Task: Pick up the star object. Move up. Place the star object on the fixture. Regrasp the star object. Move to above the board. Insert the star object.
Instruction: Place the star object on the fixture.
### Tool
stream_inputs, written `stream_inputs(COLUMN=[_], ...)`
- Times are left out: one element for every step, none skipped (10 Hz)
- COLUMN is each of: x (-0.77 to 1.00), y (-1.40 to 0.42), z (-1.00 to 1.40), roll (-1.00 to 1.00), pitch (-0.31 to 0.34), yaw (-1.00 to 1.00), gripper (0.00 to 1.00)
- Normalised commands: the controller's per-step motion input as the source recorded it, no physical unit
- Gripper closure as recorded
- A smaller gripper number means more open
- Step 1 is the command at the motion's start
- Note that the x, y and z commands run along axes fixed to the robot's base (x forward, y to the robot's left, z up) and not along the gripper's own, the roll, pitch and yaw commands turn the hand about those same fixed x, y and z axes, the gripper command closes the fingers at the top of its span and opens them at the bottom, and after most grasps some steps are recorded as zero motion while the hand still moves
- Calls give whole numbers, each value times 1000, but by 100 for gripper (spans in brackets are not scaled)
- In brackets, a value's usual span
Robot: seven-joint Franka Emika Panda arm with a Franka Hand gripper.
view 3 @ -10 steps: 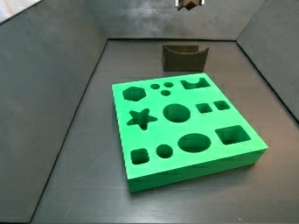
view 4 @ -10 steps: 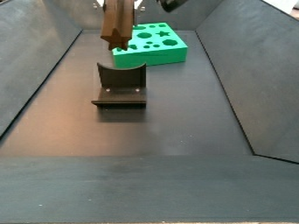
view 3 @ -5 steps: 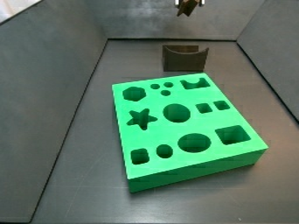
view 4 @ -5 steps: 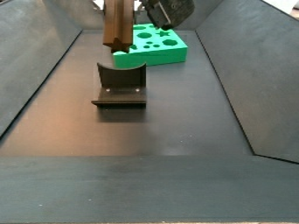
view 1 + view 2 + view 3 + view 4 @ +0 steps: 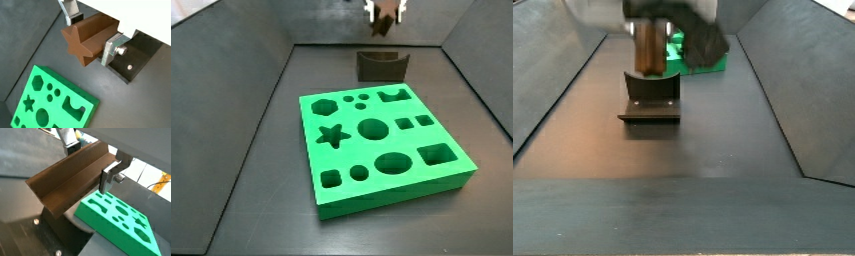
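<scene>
**Star object held in the air above the fixture**

The star object (image 5: 87, 41) is seen clamped between the two silver fingers of the gripper (image 5: 89, 39), one plate pressed against each side of the brown piece. In both wrist views the piece is shown as a long wood-coloured prism with a star-shaped end face, and its ridged flank (image 5: 70, 178) is caught between the finger plates. Nothing beneath it is touched by it.

In a side view the gripper (image 5: 384, 14) is found high up near the back wall, blurred, directly above the fixture (image 5: 381, 66), with a clear gap left between them. In a side view from the opposite end, the brown piece (image 5: 647, 47) is seen hanging just over the fixture (image 5: 649, 100), whose upright dark bracket stands on its base plate on the floor.

The board (image 5: 382, 149) is laid flat on the dark floor, well apart from the gripper, with its star-shaped hole (image 5: 333, 135) left unfilled. A corner of the board (image 5: 47, 102) is also caught in both wrist views, beside the fixture (image 5: 138, 57).
</scene>
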Motion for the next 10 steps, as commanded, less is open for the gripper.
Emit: stream_inputs(x=[158, 165, 179, 187, 152, 121, 96, 58, 57, 58], y=[141, 144, 147, 141, 113, 90, 75, 68, 69, 70], z=[-1000, -1000, -1000, -1000, -787, -581, -393, -354, -346, -344], roll=[-732, -567, -334, -258, -192, -174, -151, -117, -115, -115], pitch=[126, 92, 61, 46, 13, -11, -24, -37, -39, -40], yaw=[-157, -169, -172, -167, -152, -143, -127, -99, -82, -73], gripper=[100, 100, 100, 100, 100, 100, 100, 100, 100, 100])
